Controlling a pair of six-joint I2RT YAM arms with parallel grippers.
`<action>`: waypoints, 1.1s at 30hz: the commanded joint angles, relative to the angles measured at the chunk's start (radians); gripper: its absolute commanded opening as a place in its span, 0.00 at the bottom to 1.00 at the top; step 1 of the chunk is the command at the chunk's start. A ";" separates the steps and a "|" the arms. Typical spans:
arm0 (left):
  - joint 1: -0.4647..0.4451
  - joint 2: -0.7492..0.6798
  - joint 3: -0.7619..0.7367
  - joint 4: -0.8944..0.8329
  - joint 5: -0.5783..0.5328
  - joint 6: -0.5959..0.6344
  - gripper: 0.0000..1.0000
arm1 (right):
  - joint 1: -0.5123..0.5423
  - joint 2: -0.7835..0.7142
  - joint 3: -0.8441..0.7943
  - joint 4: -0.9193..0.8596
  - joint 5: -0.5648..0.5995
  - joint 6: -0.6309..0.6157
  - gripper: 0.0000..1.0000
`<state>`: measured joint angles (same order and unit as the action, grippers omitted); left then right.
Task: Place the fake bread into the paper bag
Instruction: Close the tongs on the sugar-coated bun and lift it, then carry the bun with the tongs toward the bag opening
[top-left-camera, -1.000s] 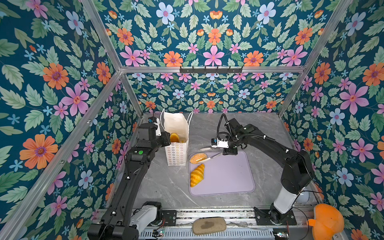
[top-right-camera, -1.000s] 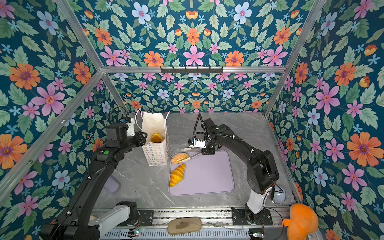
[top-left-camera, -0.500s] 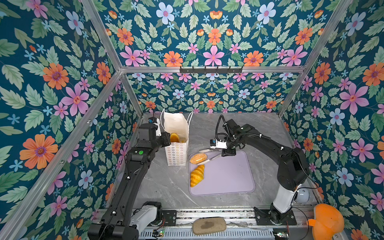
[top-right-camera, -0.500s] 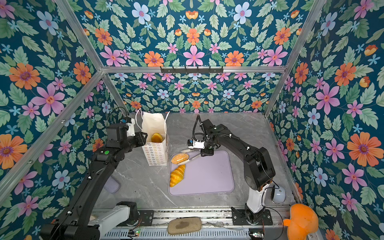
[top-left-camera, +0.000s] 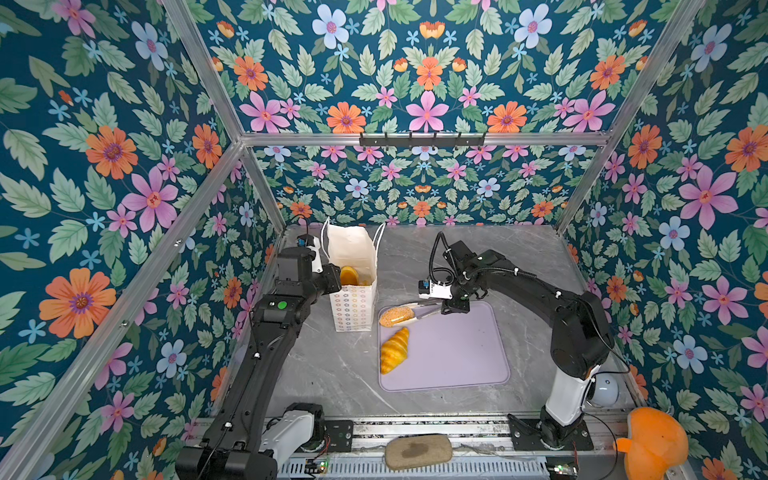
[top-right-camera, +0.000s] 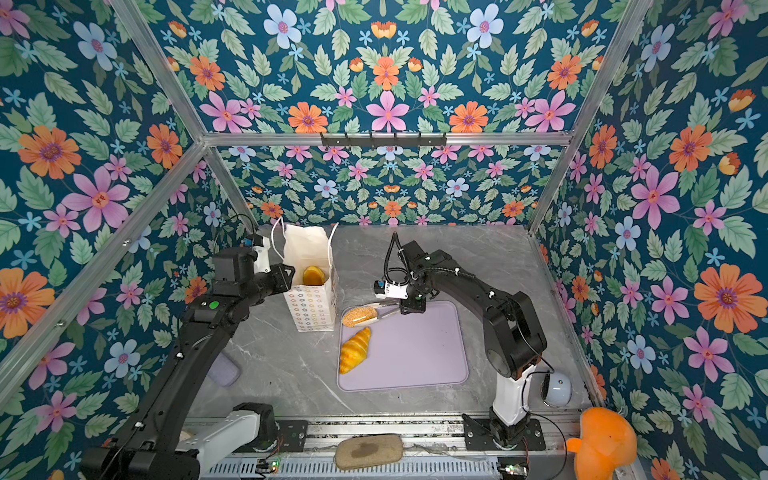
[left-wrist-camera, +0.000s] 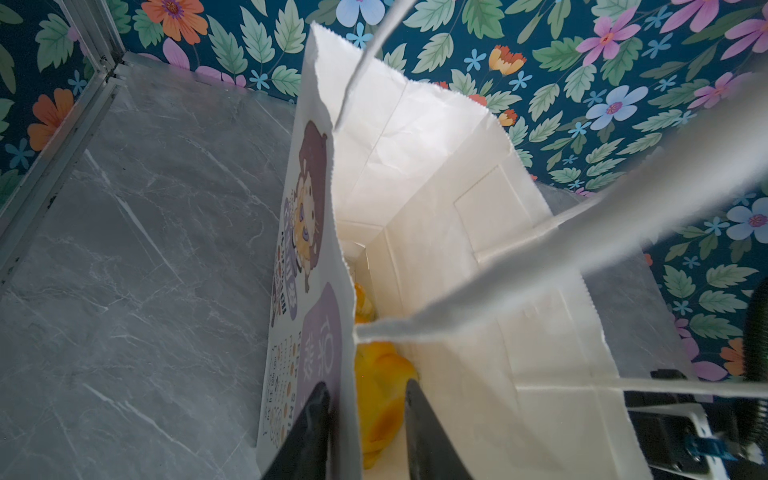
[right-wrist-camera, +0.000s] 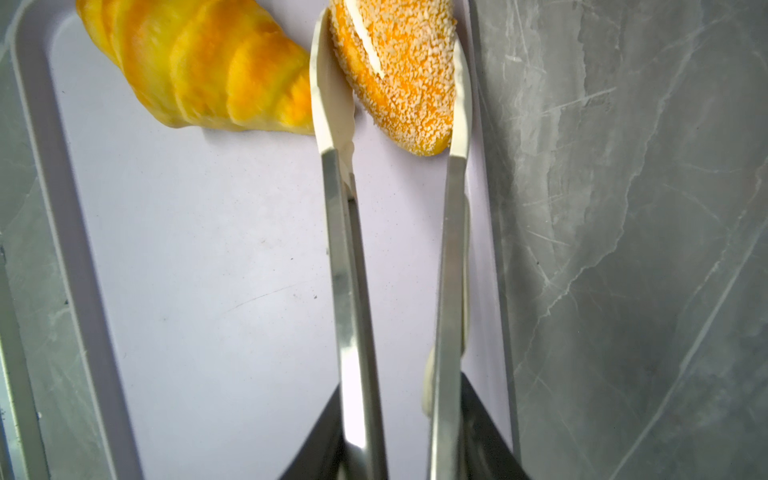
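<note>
Matt paper bag (top-left-camera: 353, 249), shiny metal tongs (right-wrist-camera: 349, 291), seemingly rough-crusted bun (right-wrist-camera: 399, 83).

Speckled bun (top-left-camera: 395, 316), croissant (top-left-camera: 394, 351) just beside upright flowered paper bag (top-left-camera: 353, 309); golden piece (top-left-camera: 349, 275) inside.

Count of the things on the desk (top-left-camera: 332, 374)

Three pieces of fake bread show: one croissant (top-left-camera: 394, 350) and one speckled bun (top-left-camera: 395, 316) outside the bag, and one golden piece (top-left-camera: 349, 275) inside the single paper bag (top-left-camera: 354, 307); whether more are under it cannot be told. There is one lilac tray (top-left-camera: 457, 357), one pair of tongs (top-left-camera: 426, 309), two robot arms, a left arm (top-left-camera: 266, 353) and a right arm (top-left-camera: 540, 291), one grey-tan oval pad (top-left-camera: 417, 451) and one orange plush shape (top-left-camera: 652, 442).
</note>
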<state>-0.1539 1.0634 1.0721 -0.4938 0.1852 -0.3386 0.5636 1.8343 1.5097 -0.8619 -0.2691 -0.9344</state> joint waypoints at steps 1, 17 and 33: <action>0.001 0.006 0.008 0.012 0.006 0.007 0.32 | 0.002 -0.029 0.001 0.013 -0.027 0.000 0.30; 0.001 0.009 0.019 0.017 0.017 0.003 0.32 | 0.009 -0.264 0.025 0.049 0.006 0.234 0.28; 0.001 0.002 0.033 0.006 0.026 -0.017 0.31 | 0.102 -0.435 0.205 -0.075 0.157 0.556 0.30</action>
<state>-0.1539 1.0691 1.1007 -0.4938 0.2070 -0.3450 0.6506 1.4200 1.6909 -0.9192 -0.1360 -0.4385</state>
